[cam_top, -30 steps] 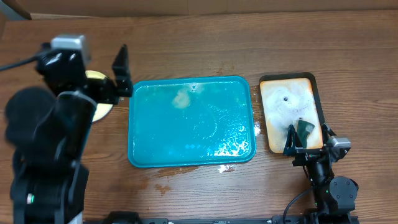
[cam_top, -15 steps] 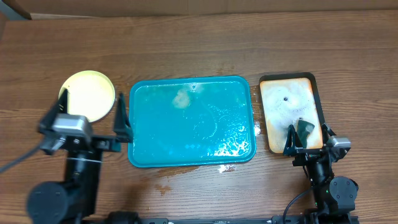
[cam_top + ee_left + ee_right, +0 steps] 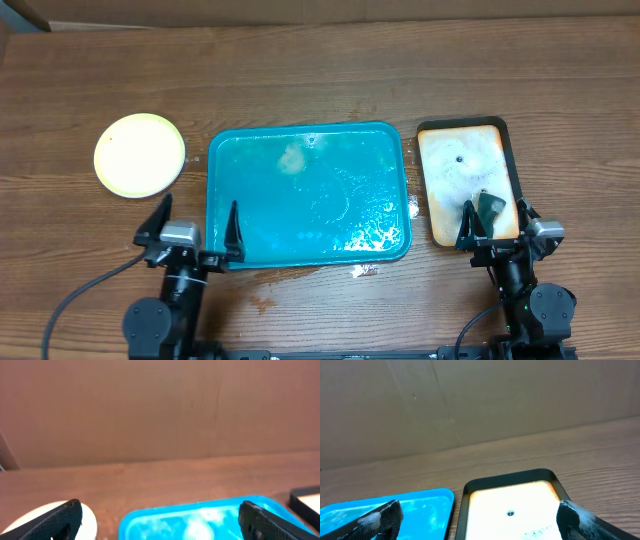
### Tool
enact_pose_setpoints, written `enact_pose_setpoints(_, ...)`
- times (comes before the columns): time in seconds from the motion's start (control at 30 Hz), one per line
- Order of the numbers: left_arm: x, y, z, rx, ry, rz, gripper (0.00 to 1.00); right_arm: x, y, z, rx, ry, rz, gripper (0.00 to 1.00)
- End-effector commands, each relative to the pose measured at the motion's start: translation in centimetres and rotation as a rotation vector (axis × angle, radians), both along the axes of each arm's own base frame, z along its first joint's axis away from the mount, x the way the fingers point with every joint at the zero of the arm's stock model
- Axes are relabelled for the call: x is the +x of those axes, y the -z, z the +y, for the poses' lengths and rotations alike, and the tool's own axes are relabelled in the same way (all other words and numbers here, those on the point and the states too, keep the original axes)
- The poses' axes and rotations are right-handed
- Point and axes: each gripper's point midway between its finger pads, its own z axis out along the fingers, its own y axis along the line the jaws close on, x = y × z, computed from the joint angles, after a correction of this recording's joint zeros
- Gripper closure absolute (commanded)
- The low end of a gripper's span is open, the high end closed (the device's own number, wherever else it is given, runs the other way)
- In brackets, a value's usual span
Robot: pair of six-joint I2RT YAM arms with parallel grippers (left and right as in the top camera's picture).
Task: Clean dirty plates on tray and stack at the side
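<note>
A pale yellow-green plate (image 3: 140,155) lies on the table left of the teal-blue tray (image 3: 220,200); I cannot tell whether other plates lie under it. The tray is wet and soapy and holds no plate. In the left wrist view the plate (image 3: 30,520) is at the lower left and the tray (image 3: 150,517) at the bottom centre. My left gripper (image 3: 195,230) (image 3: 157,522) is open and empty at the tray's front left corner. My right gripper (image 3: 495,225) (image 3: 480,520) is open and empty over the front of the small tray.
A smaller black-rimmed tan tray (image 3: 425,200) (image 3: 465,510) with white foam and a dark sponge (image 3: 489,205) stands right of the teal tray. Water drops lie on the wood at the teal tray's front edge. A cardboard wall stands behind the table.
My left arm has drawn back from the plate at the far left to the table's front edge, uncovering the plate. The right arm has not moved.
</note>
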Motion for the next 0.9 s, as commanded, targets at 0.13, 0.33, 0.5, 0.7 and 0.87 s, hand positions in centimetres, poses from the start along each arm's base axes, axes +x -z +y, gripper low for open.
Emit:
enact_pose_setpoints(0.13,-0.3,2.1,-0.2,-0.023,0.017,-0.013,0.00,0.0,0.1,-0.3,-0.001,0.018,-0.007,0.00)
enact_pose_setpoints(0.33,0.0,4.0,-0.2,-0.018,0.015,0.029,0.00,0.0,0.1,-0.3,-0.001,0.018,-0.007,0.00)
enact_pose_setpoints(0.5,0.5,6.1,0.2,-0.010,-0.006,0.065,0.00,0.0,0.1,-0.3,-0.001,0.018,-0.007,0.00)
enact_pose_setpoints(0.7,0.7,7.1,1.1,-0.010,-0.045,0.085,0.00,0.0,0.1,-0.3,-0.001,0.018,-0.007,0.00)
enact_pose_setpoints(0.87,0.7,8.3,1.5,0.007,-0.076,0.126,0.00,0.0,0.1,-0.3,-0.001,0.018,-0.007,0.00)
